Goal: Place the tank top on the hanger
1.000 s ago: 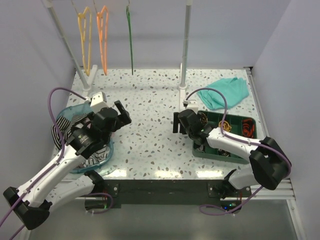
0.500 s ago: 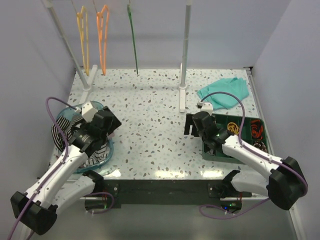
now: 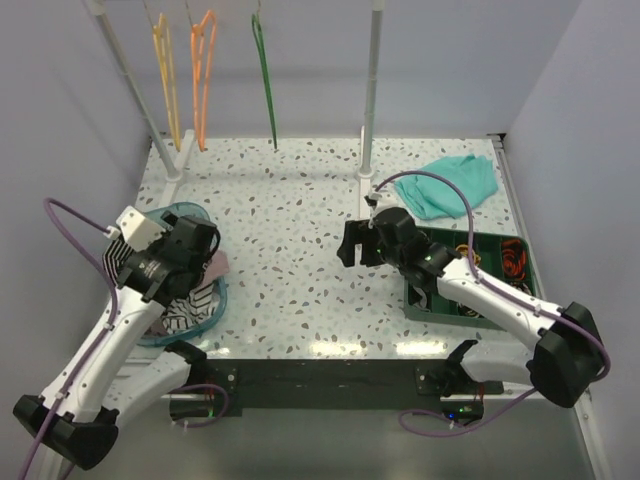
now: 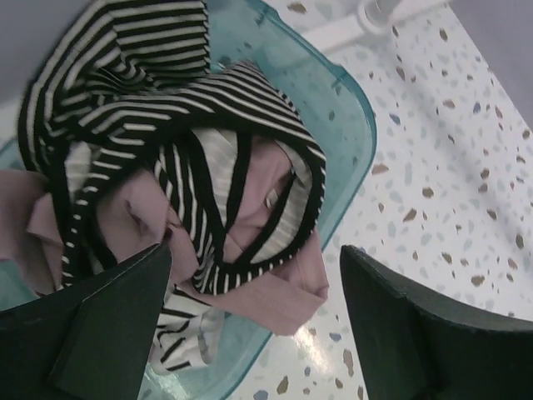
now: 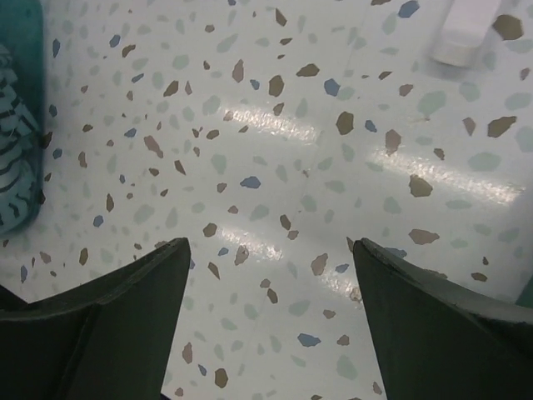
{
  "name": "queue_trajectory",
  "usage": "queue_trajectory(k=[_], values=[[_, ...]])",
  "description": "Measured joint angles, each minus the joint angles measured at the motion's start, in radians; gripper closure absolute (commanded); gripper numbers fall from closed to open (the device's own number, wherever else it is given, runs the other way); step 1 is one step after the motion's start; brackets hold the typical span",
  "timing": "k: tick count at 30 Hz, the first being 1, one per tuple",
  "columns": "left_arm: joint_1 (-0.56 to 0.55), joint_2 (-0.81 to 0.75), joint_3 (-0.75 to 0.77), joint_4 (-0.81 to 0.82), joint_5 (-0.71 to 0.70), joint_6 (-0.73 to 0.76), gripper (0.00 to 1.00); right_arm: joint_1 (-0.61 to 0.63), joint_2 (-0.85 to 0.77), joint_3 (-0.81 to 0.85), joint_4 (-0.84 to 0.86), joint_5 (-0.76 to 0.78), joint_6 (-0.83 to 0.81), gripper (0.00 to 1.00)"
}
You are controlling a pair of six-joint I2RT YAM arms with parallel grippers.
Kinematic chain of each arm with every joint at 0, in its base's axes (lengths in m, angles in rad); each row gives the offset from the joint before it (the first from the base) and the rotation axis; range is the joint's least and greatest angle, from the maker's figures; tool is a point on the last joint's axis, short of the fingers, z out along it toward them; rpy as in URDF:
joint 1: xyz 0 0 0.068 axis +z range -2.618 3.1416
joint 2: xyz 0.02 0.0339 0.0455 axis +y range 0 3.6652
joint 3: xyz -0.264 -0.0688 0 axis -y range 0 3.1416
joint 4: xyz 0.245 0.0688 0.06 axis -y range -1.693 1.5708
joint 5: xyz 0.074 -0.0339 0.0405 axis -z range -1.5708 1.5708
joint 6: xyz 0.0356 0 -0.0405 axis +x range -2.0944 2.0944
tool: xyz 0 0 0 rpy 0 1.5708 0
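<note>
**Desk:** Which step is in hand?

**Photographer:** The pick-up, by the look of it. The left gripper (image 4: 254, 250) hovers with its jaws spread wide and empty over the striped tank top (image 4: 208, 125). The top lies bunched in a translucent teal basin (image 4: 354, 142) at the table's left edge, tangled with a mauve-pink garment (image 4: 279, 296).

**Desk:** And the hanger?

**Photographer:** The green hanger (image 3: 265, 80) hangs bare at the back, well apart from the basin, beside an orange hanger (image 3: 203, 70) and a yellow hanger (image 3: 167, 70).

**Desk:** The other arm?

**Photographer:** The right gripper (image 5: 271, 242) is likewise open and holds nothing. It is poised over bare tabletop near the middle.

**Desk:** What does the next move call for?

**Photographer:** Probably a descent and a pinch on a strap or striped fold alone, leaving the pink fabric behind.

**Desk:** The setting?

**Photographer:** A white speckled tabletop (image 3: 300, 200), glossy under the lights and boxed in by pale lilac walls. A teal cloth (image 3: 455, 185) and a dark green tray (image 3: 470, 233) of oddments sit on the right.
</note>
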Motion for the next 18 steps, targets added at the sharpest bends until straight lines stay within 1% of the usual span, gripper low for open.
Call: queue_trajectory(k=[2,5,8,11,15,18], values=[[0.026,0.012,0.037,-0.053,-0.055,-0.024,0.13,0.008,0.031,0.000,0.009,-0.027,-0.005,0.17],[0.091,0.043,0.066,-0.095,-0.097,-0.028,0.12,0.012,0.069,0.000,0.018,-0.060,-0.013,0.17],[0.205,0.080,0.068,-0.066,-0.097,0.052,0.12,0.012,0.086,0.000,0.024,-0.083,-0.016,0.17],[0.360,0.100,0.045,0.060,-0.040,0.192,0.13,0.012,0.091,0.000,0.037,-0.105,-0.016,0.17],[0.579,0.122,-0.004,0.218,0.107,0.348,0.18,0.012,0.091,0.000,0.045,-0.121,-0.018,0.17],[0.677,0.148,-0.041,0.308,0.222,0.432,0.25,0.012,0.090,0.000,0.045,-0.124,-0.019,0.17]])
